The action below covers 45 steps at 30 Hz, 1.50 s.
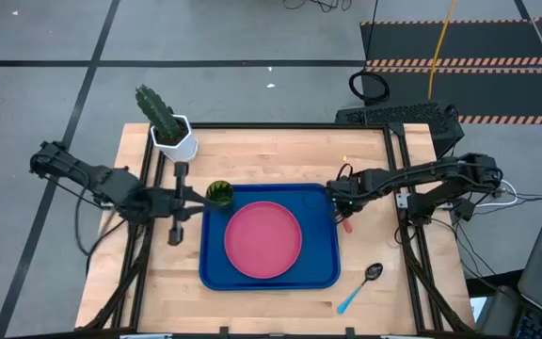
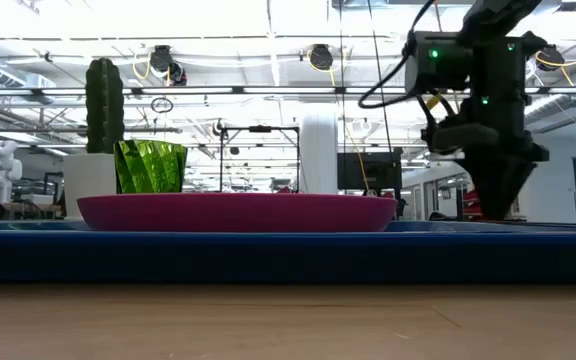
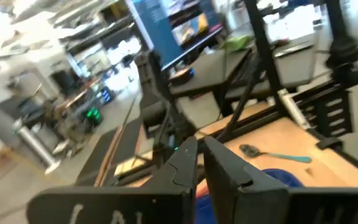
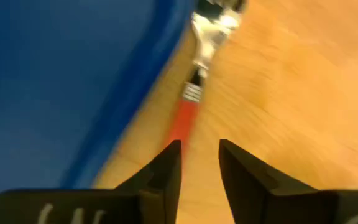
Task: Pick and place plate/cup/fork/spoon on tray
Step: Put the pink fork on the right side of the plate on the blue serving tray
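Observation:
The pink-red plate (image 1: 263,240) lies flat in the blue tray (image 1: 215,275). The green cup (image 1: 220,193) stands upright on its base in the tray's far left corner and also shows in the low view (image 2: 150,166). My left gripper (image 1: 202,196) hovers just left of the cup, shut and empty (image 3: 199,163). The fork (image 1: 347,225) lies on the table along the tray's right rim. My right gripper (image 1: 340,205) points down over the fork's pink-red handle (image 4: 183,121), slightly open (image 4: 200,152). The spoon (image 1: 360,287) lies on the table at the near right. My right gripper comes from above with one fingertip (image 4: 169,155) at the free end of the fork's handle (image 4: 178,134). I cannot tell whether it touches the handle. The fork lies flat on the table.
A white pot with a cactus (image 1: 172,132) stands at the table's far left corner. Bare wood lies right of the tray, around the spoon (image 3: 272,155). The tray's raised rim (image 2: 268,255) runs beside the fork.

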### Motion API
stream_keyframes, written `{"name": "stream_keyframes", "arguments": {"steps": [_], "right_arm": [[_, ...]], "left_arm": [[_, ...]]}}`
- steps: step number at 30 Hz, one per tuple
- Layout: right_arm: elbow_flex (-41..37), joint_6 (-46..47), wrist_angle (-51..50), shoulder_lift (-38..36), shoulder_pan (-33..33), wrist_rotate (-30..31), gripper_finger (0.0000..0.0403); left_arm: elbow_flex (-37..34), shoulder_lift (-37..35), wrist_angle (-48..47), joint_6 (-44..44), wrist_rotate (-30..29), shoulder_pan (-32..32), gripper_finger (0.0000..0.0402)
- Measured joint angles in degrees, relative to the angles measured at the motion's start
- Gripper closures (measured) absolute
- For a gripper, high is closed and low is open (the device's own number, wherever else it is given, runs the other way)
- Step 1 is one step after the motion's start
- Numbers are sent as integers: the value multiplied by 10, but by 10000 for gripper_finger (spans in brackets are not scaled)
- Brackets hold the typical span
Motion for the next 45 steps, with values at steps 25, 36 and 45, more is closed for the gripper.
{"name": "stream_keyframes", "arguments": {"steps": [25,36,45], "right_arm": [[-46,67,75,0,1,7,281],[-46,59,94,0,0,7,282],[-46,59,103,-3,0,6,282]], "left_arm": [[-1,-21,-110,-25,9,24,369],[-1,-21,-116,-37,9,24,369],[-1,-21,-116,-38,9,24,369]]}}
